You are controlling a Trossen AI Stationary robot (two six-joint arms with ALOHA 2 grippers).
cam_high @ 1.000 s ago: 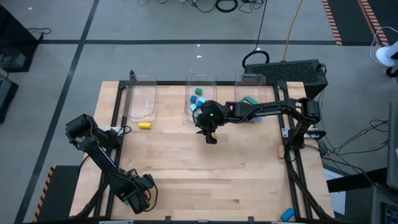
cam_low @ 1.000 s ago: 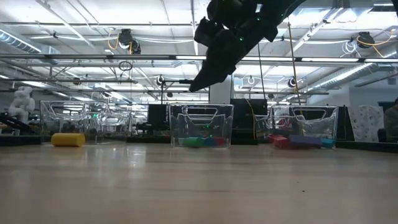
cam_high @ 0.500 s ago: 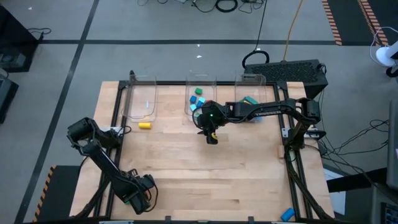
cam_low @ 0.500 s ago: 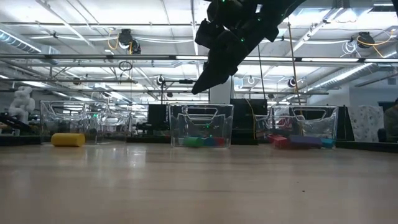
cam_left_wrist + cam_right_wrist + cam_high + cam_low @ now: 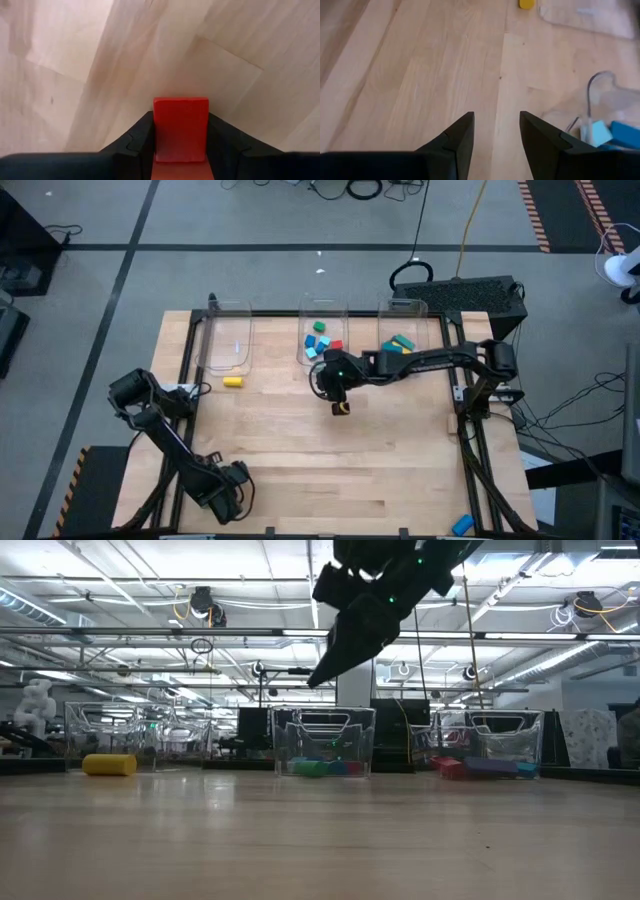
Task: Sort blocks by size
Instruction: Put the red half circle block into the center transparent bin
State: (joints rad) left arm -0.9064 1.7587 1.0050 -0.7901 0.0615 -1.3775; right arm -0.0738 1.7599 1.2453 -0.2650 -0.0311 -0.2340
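The left claw (image 5: 232, 498) is parked way down at the near-left corner of the light wooden bench (image 5: 330, 450), right by the edge. Its wrist view shows both dark fingers (image 5: 137, 142) pressed against the sides of a flat red rectangular block (image 5: 180, 129), so it's clamped on that one just above the wood.

The right arm reaches in from the right side, and its claw (image 5: 342, 406) hangs above the middle of the bench, just in front of the centre bin. Its fingers (image 5: 461, 137) stand apart with only bare wood showing through the gap, nothing held. From the low view it's well up off the surface (image 5: 345, 650).

3 clear plastic bins run along the far edge. The left bin (image 5: 228, 340) looks to have no blocks in it as far as I can tell, and a small yellow cylinder block (image 5: 233, 382) lies on its side just in front of it. The centre bin (image 5: 322, 315) has a handful of small blue, green and red blocks (image 5: 320, 340). The right bin (image 5: 402, 308) has teal and green blocks (image 5: 398, 343), partly hidden under the right arm.

Room-wise, the whole front half and middle of the bench is open wood between the 2 claws. A stray blue block (image 5: 461, 524) sits on the bench near the near-right corner.
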